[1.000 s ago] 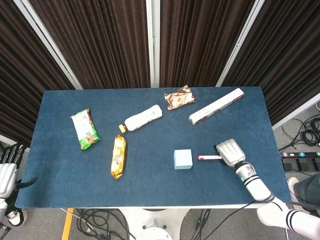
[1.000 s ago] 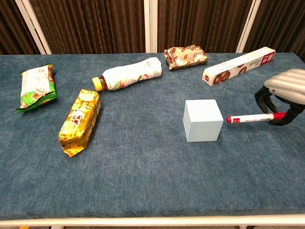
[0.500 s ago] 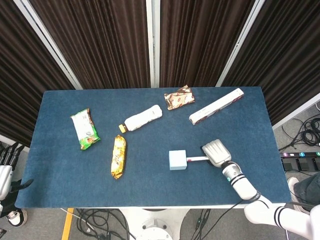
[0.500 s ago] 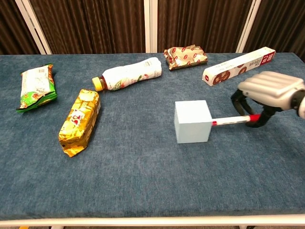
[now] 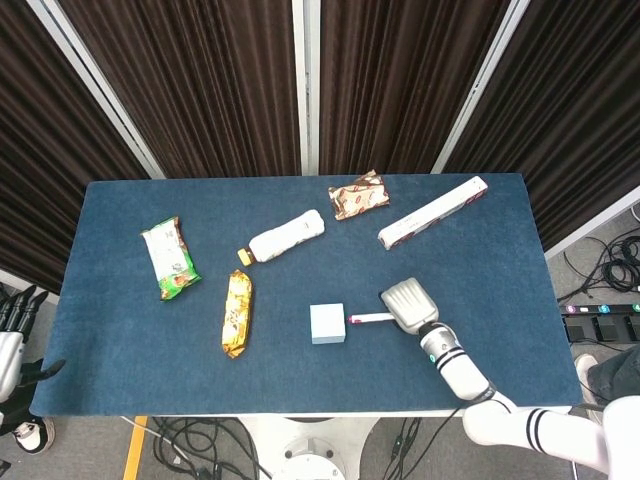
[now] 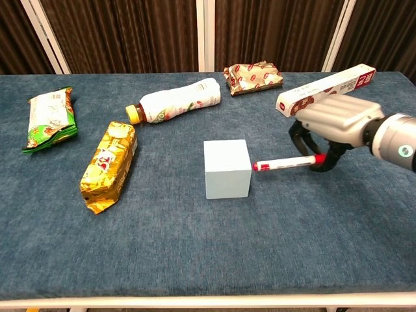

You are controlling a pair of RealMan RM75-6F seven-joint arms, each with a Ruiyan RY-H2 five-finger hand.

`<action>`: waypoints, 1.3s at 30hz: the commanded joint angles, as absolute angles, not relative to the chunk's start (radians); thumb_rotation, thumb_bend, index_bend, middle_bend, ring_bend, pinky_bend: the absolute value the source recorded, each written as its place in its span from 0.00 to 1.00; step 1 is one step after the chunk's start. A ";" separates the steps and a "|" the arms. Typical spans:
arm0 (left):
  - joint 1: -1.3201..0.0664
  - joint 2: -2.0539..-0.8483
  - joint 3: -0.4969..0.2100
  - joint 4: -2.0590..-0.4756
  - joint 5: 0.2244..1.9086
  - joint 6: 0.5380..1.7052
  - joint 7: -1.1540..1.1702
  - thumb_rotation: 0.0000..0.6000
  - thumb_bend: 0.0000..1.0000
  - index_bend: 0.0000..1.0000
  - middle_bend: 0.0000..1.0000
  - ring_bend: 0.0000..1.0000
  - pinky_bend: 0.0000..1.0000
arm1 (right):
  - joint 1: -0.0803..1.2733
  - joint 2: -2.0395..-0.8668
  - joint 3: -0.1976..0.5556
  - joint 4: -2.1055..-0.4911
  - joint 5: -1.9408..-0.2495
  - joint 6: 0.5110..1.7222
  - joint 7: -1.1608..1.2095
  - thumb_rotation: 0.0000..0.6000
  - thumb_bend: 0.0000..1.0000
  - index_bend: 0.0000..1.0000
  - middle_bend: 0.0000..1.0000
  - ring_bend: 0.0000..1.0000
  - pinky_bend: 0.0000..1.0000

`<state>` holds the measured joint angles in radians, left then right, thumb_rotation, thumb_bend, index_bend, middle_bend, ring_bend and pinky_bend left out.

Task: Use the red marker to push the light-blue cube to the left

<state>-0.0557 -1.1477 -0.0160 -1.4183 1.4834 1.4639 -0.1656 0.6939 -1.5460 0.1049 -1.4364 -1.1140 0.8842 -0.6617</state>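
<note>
Right now the right hand [image 6: 335, 123] sits right of centre in the chest view, fingers curled down and clamped on the red marker [image 6: 289, 162], which lies nearly level and points toward the left of the frame. Its red tip is at the right face of the light-blue cube [image 6: 227, 168], touching it or just short of it; the chest view does not settle which. From the head view the same hand [image 5: 406, 304] is in the lower middle of the frame with the marker [image 5: 366, 319] reaching left to the cube [image 5: 327, 323], which stands on the blue bench [image 5: 120, 340] a little below centre. Further left of the cube lies a golden snack packet [image 6: 108, 165], and beyond it, at the left edge of the chest view, a green snack packet [image 6: 49, 118]. Above the cube is a white bottle [image 6: 174, 101] on its side with a yellow cap, then a brown wrapper [image 6: 253, 77] and a long white box [image 6: 325, 90] in the upper right. The left hand [image 5: 13, 336] shows at the lower left edge of the head view, off the bench, its fingers apart and holding nothing.
</note>
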 commanded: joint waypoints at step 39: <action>-0.032 -1.135 -0.006 -1.414 1.492 1.475 -0.176 1.00 0.00 0.06 0.04 0.00 0.07 | 0.758 -1.538 0.062 -1.478 -0.987 0.982 -0.757 1.00 0.25 0.63 0.63 0.83 0.93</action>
<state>-0.0332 -1.1325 -0.0091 -1.4117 1.4881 1.4728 -0.1797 0.7933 -1.5973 0.0921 -1.4761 -0.9441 0.9638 -0.8078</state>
